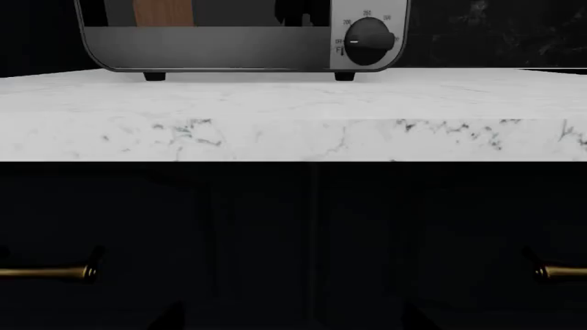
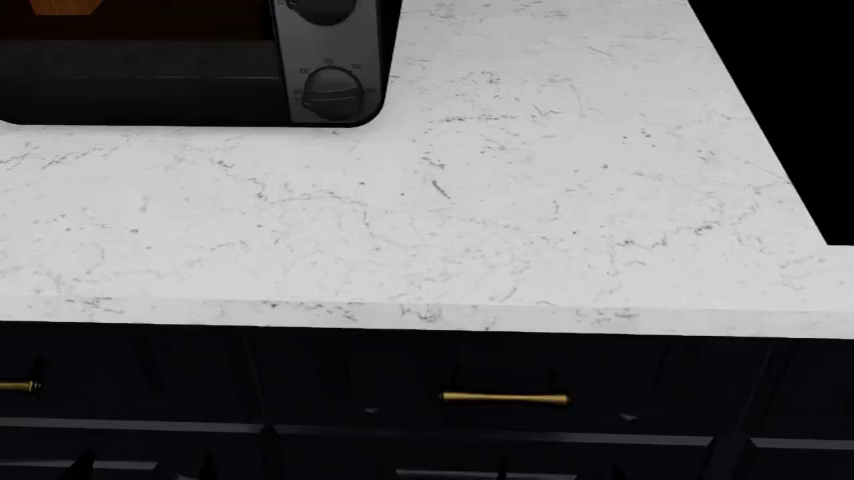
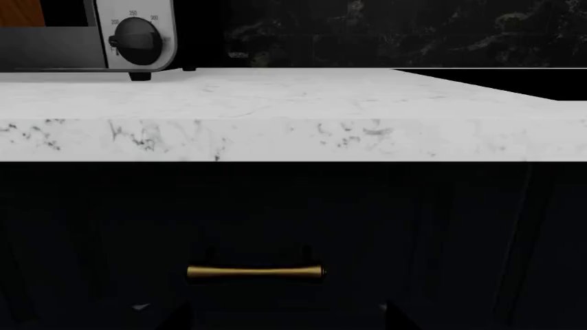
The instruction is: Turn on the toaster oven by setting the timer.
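Note:
The toaster oven point(image 2: 160, 80) stands at the far left of the white marble counter point(image 2: 534, 200), cut off by the head view's edge. Its silver side panel carries a lower round dark knob point(image 2: 334, 92) and another knob point(image 2: 320, 8) above it. The left wrist view shows the oven's bottom edge point(image 1: 211, 51) and the lower knob point(image 1: 369, 42). The right wrist view shows the same knob point(image 3: 137, 41). Both grippers are low, in front of the dark drawers and below the counter edge. Of my left gripper point(image 1: 293, 323) and right gripper point(image 3: 284, 323) only the dark fingertips show, set wide apart and empty.
Dark navy drawer fronts with brass bar handles point(image 2: 505, 398) point(image 3: 255, 272) point(image 1: 46, 272) run under the counter's front edge. A dark marbled backsplash point(image 3: 413, 34) stands behind the counter. A black cooktop is set into the counter on the right point(image 2: 814, 250).

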Robot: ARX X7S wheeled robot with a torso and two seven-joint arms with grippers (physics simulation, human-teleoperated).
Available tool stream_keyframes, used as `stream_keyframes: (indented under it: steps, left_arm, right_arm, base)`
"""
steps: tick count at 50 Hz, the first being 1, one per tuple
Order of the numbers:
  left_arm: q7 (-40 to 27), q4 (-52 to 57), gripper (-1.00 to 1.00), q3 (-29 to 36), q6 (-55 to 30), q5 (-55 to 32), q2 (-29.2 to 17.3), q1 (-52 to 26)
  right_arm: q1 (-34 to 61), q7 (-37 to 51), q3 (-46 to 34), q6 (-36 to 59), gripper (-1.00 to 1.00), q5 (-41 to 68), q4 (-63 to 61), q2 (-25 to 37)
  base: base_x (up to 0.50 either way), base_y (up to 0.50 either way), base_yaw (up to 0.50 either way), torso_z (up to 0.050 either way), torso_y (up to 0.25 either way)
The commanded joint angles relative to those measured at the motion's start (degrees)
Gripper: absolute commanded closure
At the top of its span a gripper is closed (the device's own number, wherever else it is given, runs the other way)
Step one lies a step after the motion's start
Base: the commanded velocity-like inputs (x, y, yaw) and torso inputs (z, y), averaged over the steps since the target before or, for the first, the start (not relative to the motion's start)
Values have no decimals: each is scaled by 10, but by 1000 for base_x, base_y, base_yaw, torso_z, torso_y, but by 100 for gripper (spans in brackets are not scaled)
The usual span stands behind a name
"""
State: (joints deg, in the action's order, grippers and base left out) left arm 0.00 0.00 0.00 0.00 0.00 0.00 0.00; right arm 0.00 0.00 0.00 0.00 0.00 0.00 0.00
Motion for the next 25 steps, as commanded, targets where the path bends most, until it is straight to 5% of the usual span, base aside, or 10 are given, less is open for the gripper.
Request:
stream_keyframes:
  steps: [1,11,25]
  left_arm:
    - [-6,0,-100,6,0,-6,-6,0]
    - [-12,48,-100,15,-23,-59,-21,1]
    - [-34,88,-100,40,-33,-53,-41,9]
  right_arm:
    - [2,13,-13,-6,-100,10,8,10]
    - [3,38,-36,0,-100,14,-4,27]
    - [0,54,-52,20,-100,21,-41,41]
  base:
    - [0,0,0,0,0]
    - [0,0,0,0,0]
    - [0,0,0,50,24]
